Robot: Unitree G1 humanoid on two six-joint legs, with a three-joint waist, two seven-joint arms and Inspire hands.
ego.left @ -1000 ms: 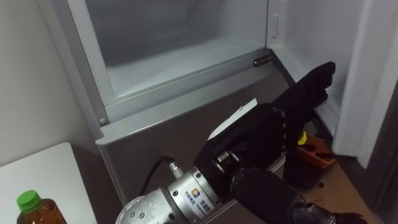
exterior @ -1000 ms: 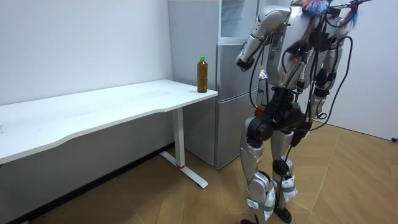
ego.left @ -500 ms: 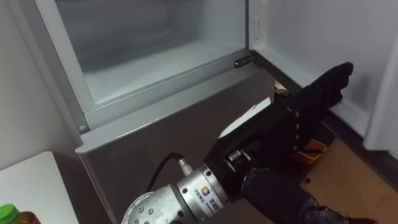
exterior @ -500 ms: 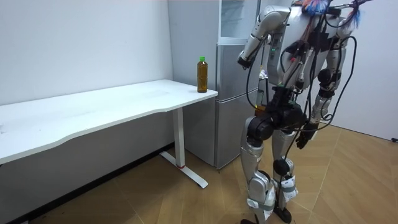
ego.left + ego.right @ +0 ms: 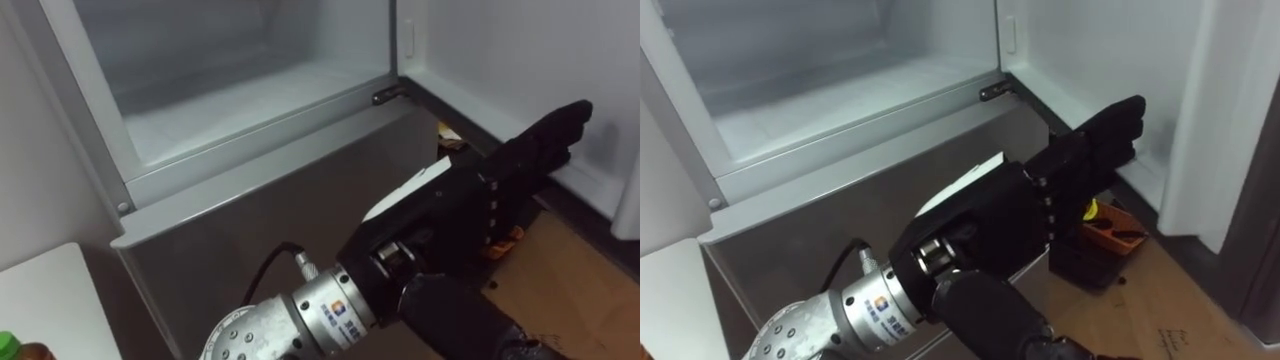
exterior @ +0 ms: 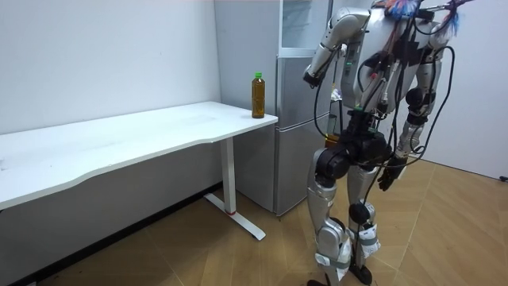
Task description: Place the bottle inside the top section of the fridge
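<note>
The bottle (image 6: 258,95), amber with a green cap, stands upright on the corner of the white table (image 6: 143,135) next to the fridge (image 6: 295,135); its cap (image 5: 10,346) peeks in at the lower left of the left eye view. My left hand (image 5: 455,210) is raised in front of the fridge's grey lower door (image 5: 250,230), fingers straight and empty, reaching toward the open door side. Above it the upper compartment (image 5: 240,95) stands open and bare. In the room view my right hand (image 6: 390,173) hangs by my thigh.
The opened upper door (image 5: 1230,110) juts out on the right. An orange and black object (image 5: 1105,235) lies on a brown surface under it. I stand facing the fridge, with the table's corner (image 5: 45,300) at my left.
The camera has swung right, so the bottle slid almost out at lower left. My left hand stretched rightward. My right arm shifted a little by my thigh.
</note>
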